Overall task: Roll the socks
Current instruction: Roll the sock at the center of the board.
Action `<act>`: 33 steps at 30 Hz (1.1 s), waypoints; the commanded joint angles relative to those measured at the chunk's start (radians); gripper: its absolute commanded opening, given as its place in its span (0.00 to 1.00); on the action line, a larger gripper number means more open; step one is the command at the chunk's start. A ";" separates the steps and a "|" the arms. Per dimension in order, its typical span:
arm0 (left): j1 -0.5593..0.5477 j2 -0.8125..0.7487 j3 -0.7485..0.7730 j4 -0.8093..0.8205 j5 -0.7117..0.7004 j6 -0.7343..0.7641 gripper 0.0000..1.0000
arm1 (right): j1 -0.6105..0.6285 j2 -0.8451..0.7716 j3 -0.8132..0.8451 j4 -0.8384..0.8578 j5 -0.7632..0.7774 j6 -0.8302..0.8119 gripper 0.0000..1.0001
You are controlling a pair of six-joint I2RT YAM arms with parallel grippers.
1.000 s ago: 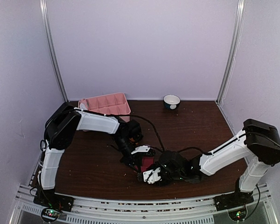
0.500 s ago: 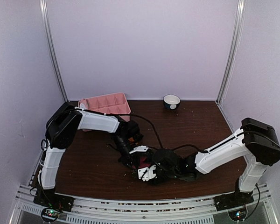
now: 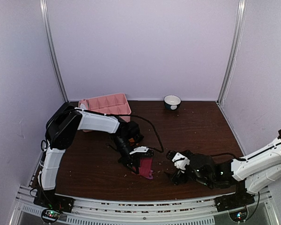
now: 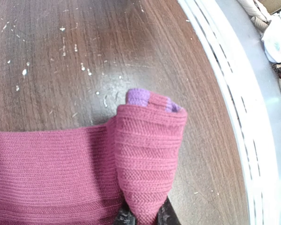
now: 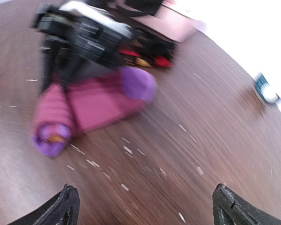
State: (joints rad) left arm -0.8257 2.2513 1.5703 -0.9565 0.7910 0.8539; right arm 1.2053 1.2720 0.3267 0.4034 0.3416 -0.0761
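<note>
Pinching pink sock (image 4: 61,173), left gripper (image 4: 143,217).

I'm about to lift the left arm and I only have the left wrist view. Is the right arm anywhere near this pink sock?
Observer: No. The right gripper sits off to the right of the pink sock, apart from it, with its fingers open and empty.
Operator: Any other socks out there?
Observer: Yes, black argyle socks lie beyond the pink sock, toward the pink tray.
Operator: Anything else I should know about?
Observer: A small bowl stands at the back edge, well away from the socks.
</note>
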 commanded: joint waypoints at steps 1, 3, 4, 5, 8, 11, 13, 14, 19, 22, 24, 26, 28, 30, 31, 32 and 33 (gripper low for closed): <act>-0.010 -0.002 -0.042 0.021 -0.095 -0.019 0.09 | -0.020 -0.128 -0.118 0.139 0.291 0.268 1.00; -0.010 -0.001 -0.042 0.021 -0.099 -0.025 0.09 | -0.035 -0.097 -0.105 0.161 0.260 0.279 1.00; -0.009 -0.002 -0.040 0.021 -0.104 -0.028 0.09 | -0.035 -0.060 -0.073 0.144 0.216 0.254 1.00; -0.008 -0.004 -0.042 0.021 -0.106 -0.029 0.09 | -0.029 -0.006 -0.026 0.087 0.176 0.236 1.00; -0.008 -0.003 -0.041 0.021 -0.100 -0.027 0.08 | 0.023 0.142 0.128 -0.033 0.241 0.181 0.95; -0.007 0.002 -0.038 0.021 -0.097 -0.029 0.08 | 0.090 0.134 0.013 0.194 0.078 -0.015 0.83; -0.007 0.004 -0.039 0.021 -0.094 -0.027 0.08 | 0.101 0.136 -0.070 0.371 -0.061 -0.142 0.72; -0.007 0.006 -0.038 0.021 -0.093 -0.027 0.09 | 0.102 0.142 -0.079 0.406 -0.118 -0.182 0.66; -0.007 0.017 -0.029 0.016 -0.088 -0.030 0.08 | 0.068 0.205 0.052 0.263 -0.339 -0.271 0.59; -0.007 0.017 -0.028 0.014 -0.083 -0.032 0.09 | 0.037 0.268 0.125 0.221 -0.423 -0.305 0.58; -0.008 0.017 -0.029 0.012 -0.082 -0.033 0.09 | 0.013 0.298 0.163 0.197 -0.484 -0.318 0.58; -0.007 0.017 -0.032 0.010 -0.082 -0.031 0.09 | -0.008 0.333 0.203 0.152 -0.529 -0.345 0.57; -0.006 0.017 -0.036 0.009 -0.085 -0.028 0.09 | -0.017 0.361 0.242 0.101 -0.556 -0.378 0.56; -0.003 0.017 -0.038 0.009 -0.085 -0.025 0.09 | -0.029 0.387 0.270 0.067 -0.568 -0.410 0.56; -0.002 0.017 -0.039 0.009 -0.085 -0.023 0.09 | -0.035 0.398 0.281 0.056 -0.568 -0.423 0.56; -0.002 0.017 -0.039 0.009 -0.085 -0.023 0.09 | -0.041 0.409 0.292 0.043 -0.571 -0.438 0.55; 0.000 0.017 -0.038 0.009 -0.085 -0.022 0.09 | -0.046 0.421 0.303 0.031 -0.571 -0.454 0.55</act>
State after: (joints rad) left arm -0.8265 2.2414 1.5581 -0.9401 0.7845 0.8288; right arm 1.1767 1.6569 0.5911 0.5220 -0.1696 -0.4473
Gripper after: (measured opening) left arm 0.107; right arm 0.555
